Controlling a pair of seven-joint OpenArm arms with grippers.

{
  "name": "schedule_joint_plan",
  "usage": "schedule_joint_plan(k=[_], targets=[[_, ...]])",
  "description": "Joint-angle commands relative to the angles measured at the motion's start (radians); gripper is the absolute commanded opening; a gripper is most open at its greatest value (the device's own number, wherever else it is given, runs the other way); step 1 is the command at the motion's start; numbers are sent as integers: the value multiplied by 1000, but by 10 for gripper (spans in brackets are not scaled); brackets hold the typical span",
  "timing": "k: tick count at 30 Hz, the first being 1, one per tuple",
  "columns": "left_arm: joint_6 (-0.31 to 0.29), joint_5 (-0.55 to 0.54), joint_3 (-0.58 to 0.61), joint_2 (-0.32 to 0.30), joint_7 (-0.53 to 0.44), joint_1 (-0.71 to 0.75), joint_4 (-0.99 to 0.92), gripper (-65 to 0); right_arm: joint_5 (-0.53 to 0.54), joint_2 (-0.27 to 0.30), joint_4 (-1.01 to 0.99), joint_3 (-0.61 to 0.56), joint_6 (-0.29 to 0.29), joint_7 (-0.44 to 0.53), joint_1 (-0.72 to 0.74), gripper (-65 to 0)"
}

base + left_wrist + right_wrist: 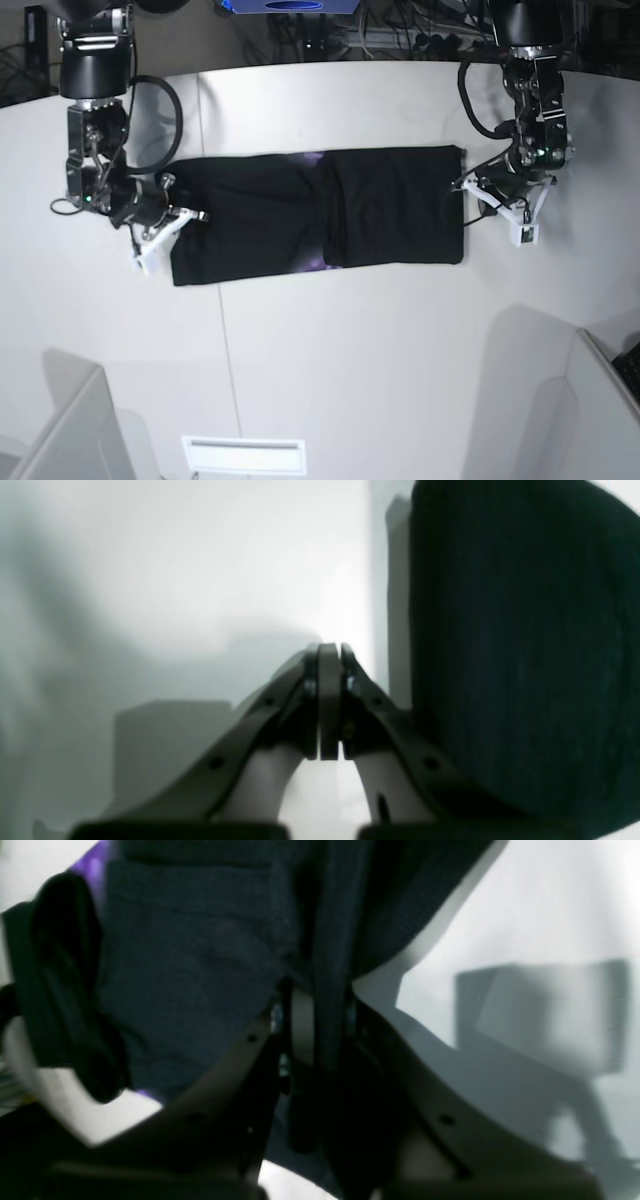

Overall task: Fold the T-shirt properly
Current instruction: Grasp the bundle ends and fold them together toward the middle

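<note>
Soft, limp black T-shirt (320, 215) lying part-folded across white table (350, 340), right gripper (315, 1030) pinched on 1 end hem, left gripper (329, 652) closed empty beside other end; best gripped at corners

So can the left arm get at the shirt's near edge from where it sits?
Probably yes. The left gripper sits shut and empty just beside the T-shirt, with bare table around it and nothing between; it would need to open first.
</note>
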Motion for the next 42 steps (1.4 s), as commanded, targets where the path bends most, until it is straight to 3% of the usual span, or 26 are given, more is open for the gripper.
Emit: schedule_joint_plan(k=[1, 7, 10, 16, 24, 33, 40, 42], targets=[[1, 11, 7, -4, 32, 2, -1, -650, -76, 7, 30, -3, -22, -15, 1, -650], [1, 11, 62, -4, 32, 0, 8, -650, -230, -71, 254, -3, -25, -29, -48, -650], [1, 11, 94, -4, 32, 0, 8, -650, -291, -117, 312, -3, -25, -80, -52, -650], [1, 11, 149, -9, 32, -29, -15, -650, -371, -206, 427, -4, -25, -116, -53, -650], [1, 11, 209, -4, 32, -72, -29, -650, -374, -266, 576, -6, -25, -212, -50, -650], [3, 11, 301, 31, 32, -144, -81, -650, -374, -317, 596, -7, -25, -221, -50, -650], [3, 11, 303, 74, 32, -154, -84, -650, -374, -327, 598, -128, -28, -212, -47, -650], [3, 11, 303, 74, 34, -154, -84, -650, -374, -338, 598, -155, -62, -210, -45, -650]])
